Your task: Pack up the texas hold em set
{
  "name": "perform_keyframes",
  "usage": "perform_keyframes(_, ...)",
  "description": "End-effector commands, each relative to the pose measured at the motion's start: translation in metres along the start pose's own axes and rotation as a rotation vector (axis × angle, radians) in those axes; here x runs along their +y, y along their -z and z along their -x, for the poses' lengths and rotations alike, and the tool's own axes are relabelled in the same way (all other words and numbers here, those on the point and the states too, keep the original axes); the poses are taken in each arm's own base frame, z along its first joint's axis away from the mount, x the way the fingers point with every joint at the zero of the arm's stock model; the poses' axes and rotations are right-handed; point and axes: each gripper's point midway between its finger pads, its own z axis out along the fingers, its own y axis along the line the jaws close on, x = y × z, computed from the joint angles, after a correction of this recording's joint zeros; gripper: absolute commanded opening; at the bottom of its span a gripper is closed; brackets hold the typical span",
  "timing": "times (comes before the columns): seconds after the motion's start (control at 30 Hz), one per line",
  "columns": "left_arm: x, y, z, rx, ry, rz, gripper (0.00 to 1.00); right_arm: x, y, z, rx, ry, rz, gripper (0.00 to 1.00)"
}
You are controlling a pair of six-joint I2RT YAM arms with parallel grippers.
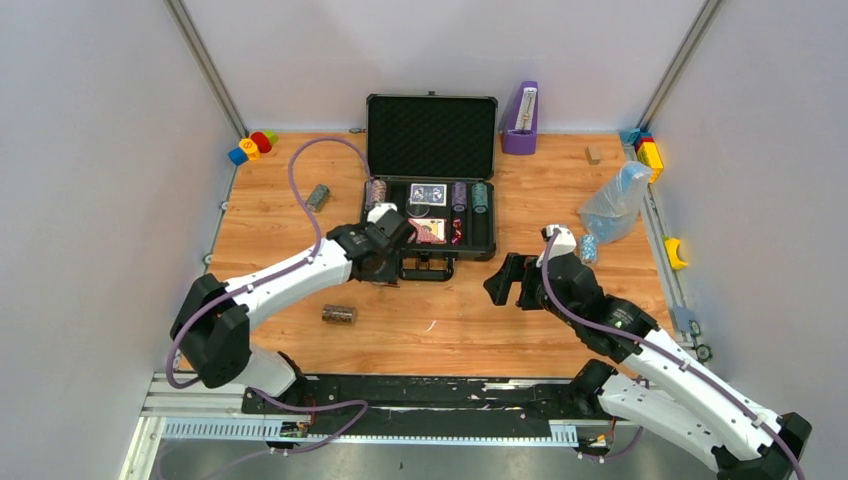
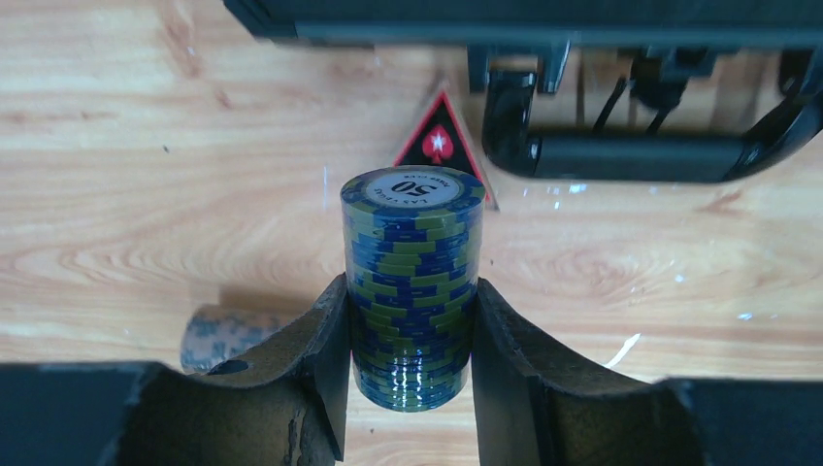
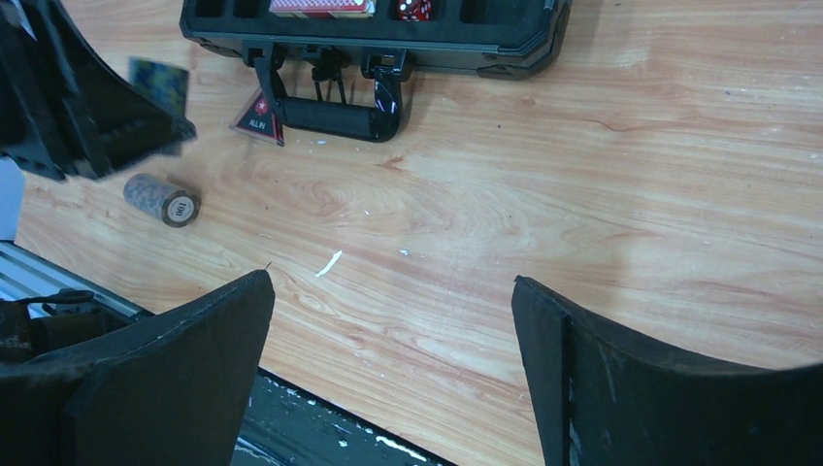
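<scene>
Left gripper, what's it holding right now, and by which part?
The left gripper clamps a blue-and-green roll of poker chips by its curved sides, with the roll lying across the fingers; the end marked 50 sticks out sideways, toward the wrist camera.

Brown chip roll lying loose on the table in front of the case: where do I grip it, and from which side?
Grip the brown chip roll at mid-length, coming straight down, one finger on each curved side. It lies on its side, long axis roughly left-right in the top view, so the curved sides face the fingers. The right gripper is open and holds nothing.
</scene>
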Motion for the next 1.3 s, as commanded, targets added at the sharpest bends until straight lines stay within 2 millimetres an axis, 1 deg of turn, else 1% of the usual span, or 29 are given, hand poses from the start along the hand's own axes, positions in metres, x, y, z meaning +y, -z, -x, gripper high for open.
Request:
perform_keyframes(0.0,-0.010,0.019,0.073,-0.164,-0.002,-0.131,0.13,0.008,-0.002,0.017,-0.044,0.010,0.010,0.95)
perform_keyframes(0.03,-0.004,0.015,0.080,-0.163,-0.003,-0.131,0.13,0.008,-0.004,0.017,-0.042,0.011,0.005,0.94)
perform_keyframes(0.07,-0.005,0.014,0.090,-0.174,0.000,-0.135,0.13,0.008,-0.006,0.018,-0.041,0.013,-0.001,0.94)
perform_keyframes(0.1,-0.001,0.012,0.097,-0.177,-0.010,-0.133,0.13,0.008,-0.007,0.018,-0.043,0.013,-0.006,0.94)
perform_keyframes(0.13,-0.003,0.010,0.107,-0.186,-0.013,-0.133,0.13,0.008,-0.009,0.019,-0.043,0.015,-0.011,0.94)
perform_keyframes(0.17,-0.001,0.008,0.112,-0.188,-0.026,-0.128,0.14,0.008,-0.010,0.020,-0.046,0.016,-0.013,0.94)
perform_keyframes(0.3,-0.010,0.000,0.146,-0.210,-0.052,-0.126,0.17,0.011,-0.009,0.033,-0.083,0.014,-0.022,0.93)
perform_keyframes(0.4,-0.008,-0.010,0.163,-0.209,-0.056,-0.102,0.17,0.013,-0.004,0.045,-0.138,0.020,-0.012,0.93)
perform_keyframes(0.43,-0.011,-0.015,0.169,-0.205,-0.062,-0.105,0.17,0.013,-0.003,0.048,-0.152,0.023,-0.010,0.93)
perform_keyframes(0.47,-0.009,-0.019,0.173,-0.200,-0.057,-0.102,0.18,0.013,-0.002,0.050,-0.161,0.028,-0.009,0.93)
perform_keyframes(0.57,-0.015,-0.033,0.186,-0.190,-0.073,-0.127,0.18,0.012,-0.005,0.051,-0.164,0.041,-0.022,0.92)
perform_keyframes(0.63,-0.015,-0.041,0.194,-0.193,-0.082,-0.122,0.18,0.010,-0.009,0.049,-0.152,0.051,-0.032,0.93)
perform_keyframes(0.73,-0.013,-0.053,0.199,-0.183,-0.103,-0.116,0.18,0.008,-0.014,0.045,-0.134,0.064,-0.049,0.93)
perform_keyframes(0.83,-0.012,-0.066,0.205,-0.178,-0.095,-0.122,0.19,0.009,-0.015,0.046,-0.133,0.069,-0.053,0.92)
perform_keyframes(0.9,-0.008,-0.074,0.210,-0.172,-0.078,-0.130,0.20,0.009,-0.016,0.047,-0.134,0.073,-0.052,0.92)
perform_keyframes(1.07,-0.015,-0.089,0.219,-0.162,-0.082,-0.197,0.23,0.011,-0.019,0.049,-0.127,0.078,-0.049,0.92)
perform_keyframes(1.13,-0.016,-0.091,0.223,-0.167,-0.082,-0.201,0.24,0.010,-0.020,0.049,-0.123,0.078,-0.052,0.92)
perform_keyframes(1.2,-0.016,-0.094,0.226,-0.167,-0.078,-0.205,0.28,0.010,-0.021,0.048,-0.121,0.079,-0.053,0.92)
perform_keyframes(1.23,-0.016,-0.094,0.228,-0.170,-0.075,-0.211,0.40,0.010,-0.021,0.048,-0.121,0.079,-0.053,0.93)
perform_keyframes(1.27,-0.017,-0.094,0.229,-0.169,-0.071,-0.215,0.49,0.010,-0.021,0.048,-0.120,0.079,-0.055,0.92)
